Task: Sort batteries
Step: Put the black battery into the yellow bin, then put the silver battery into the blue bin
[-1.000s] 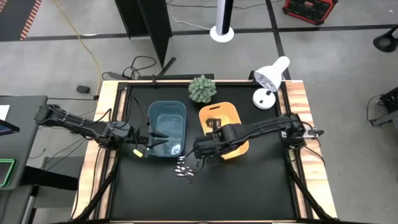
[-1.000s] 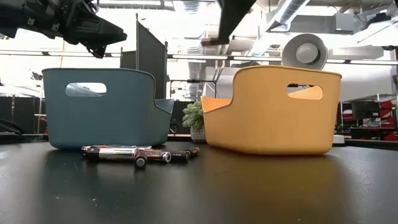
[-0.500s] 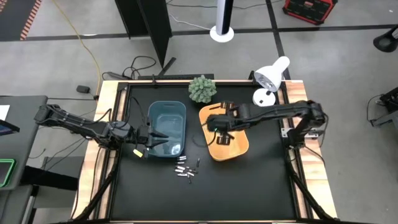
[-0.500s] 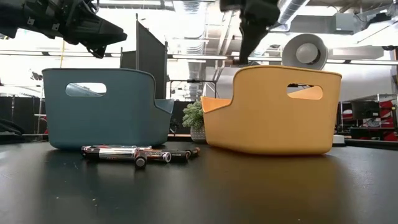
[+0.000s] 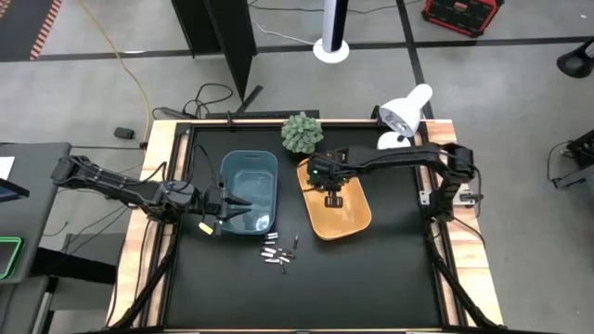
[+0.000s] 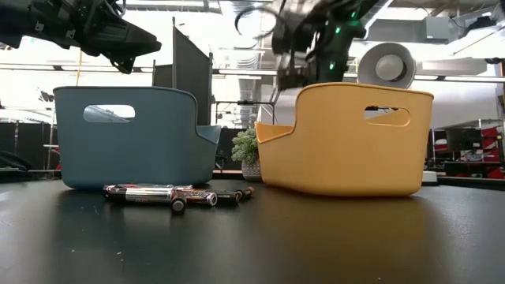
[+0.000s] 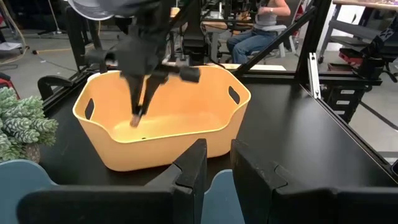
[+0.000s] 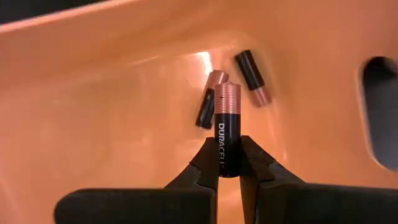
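Observation:
A blue bin (image 5: 251,163) and an orange bin (image 5: 356,221) stand side by side on the black table. Several loose batteries (image 5: 278,252) lie on the table in front of them, and they also show as the batteries (image 6: 170,195) in the low view. My right gripper (image 5: 329,189) hangs inside the orange bin, shut on a black-and-copper battery (image 8: 225,124). Two more batteries (image 8: 208,104) lie on the orange bin's floor. My left gripper (image 5: 232,208) hovers open over the near end of the blue bin. My right gripper pinches the battery by its black end (image 8: 225,163) between its two fingertips. The fingers come from above, pointing down into the orange bin, and lie along the battery. The battery is lifted clear of the bin floor, with its copper end (image 8: 226,93) pointing away from the fingers.
A small potted plant (image 5: 302,133) and a white desk lamp (image 5: 404,116) stand at the table's far edge. Wooden rails frame the table. Black table surface stretches on the near side of the battery pile. A seated person shows in the room beyond, in the left wrist view.
My right gripper has risen from the battery pile on the table and moved toward the far edge. It now hangs inside the orange bin, at its far end. The left arm has kept still.

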